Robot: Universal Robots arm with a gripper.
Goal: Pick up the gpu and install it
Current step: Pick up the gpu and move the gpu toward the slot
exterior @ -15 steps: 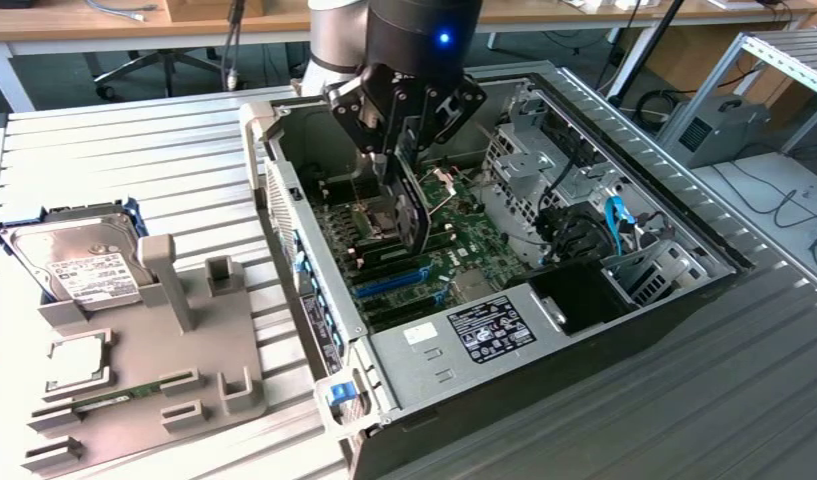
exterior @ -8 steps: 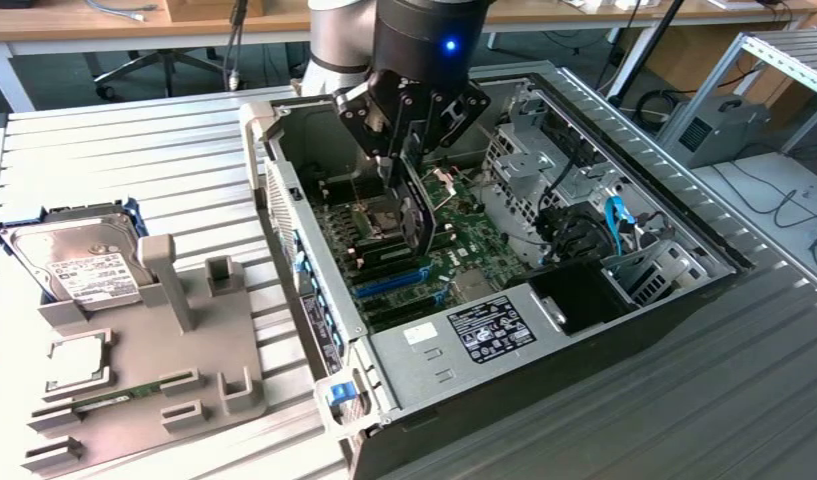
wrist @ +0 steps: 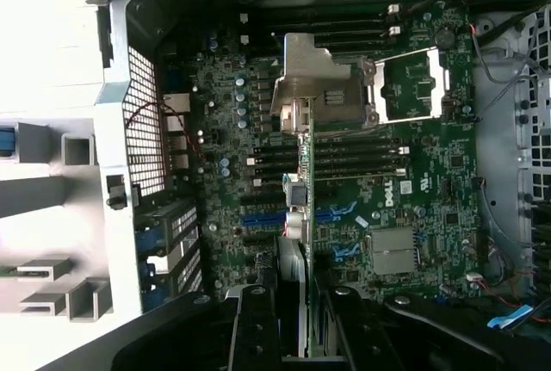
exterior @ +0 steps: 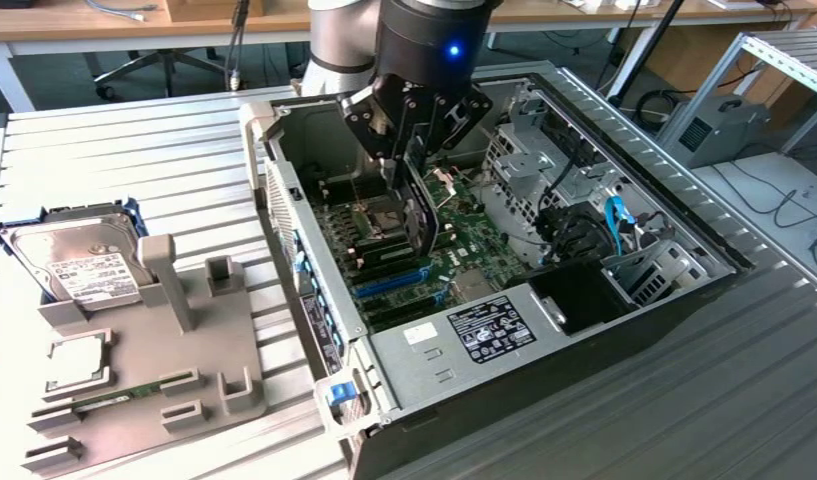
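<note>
You are holding the gpu [exterior: 424, 215], a thin flat black rectangular circuit card with a silver metal bracket, on edge inside the open grey metal computer case [exterior: 281, 190]. Your tool [exterior: 411, 135] is clamping narrowly on both faces of the card, just above the green motherboard [exterior: 478, 248]. You cannot tell whether the card is touching the blue slots [exterior: 388, 283]. The silver boxy hard drive [exterior: 81, 265] is standing in the grey-brown tray on the slatted metal counter [exterior: 115, 170] at the exterior view's left, well apart.

The motherboard [wrist: 430, 242] carried a white DELL logo [wrist: 405, 188], printed sideways near the memory slots [wrist: 344, 151]. On the hard drive [exterior: 72, 245] at the exterior view's left, the white label [exterior: 91, 276] was unreadable, as was the black sticker [exterior: 491, 330] inside the case [exterior: 435, 375].
</note>
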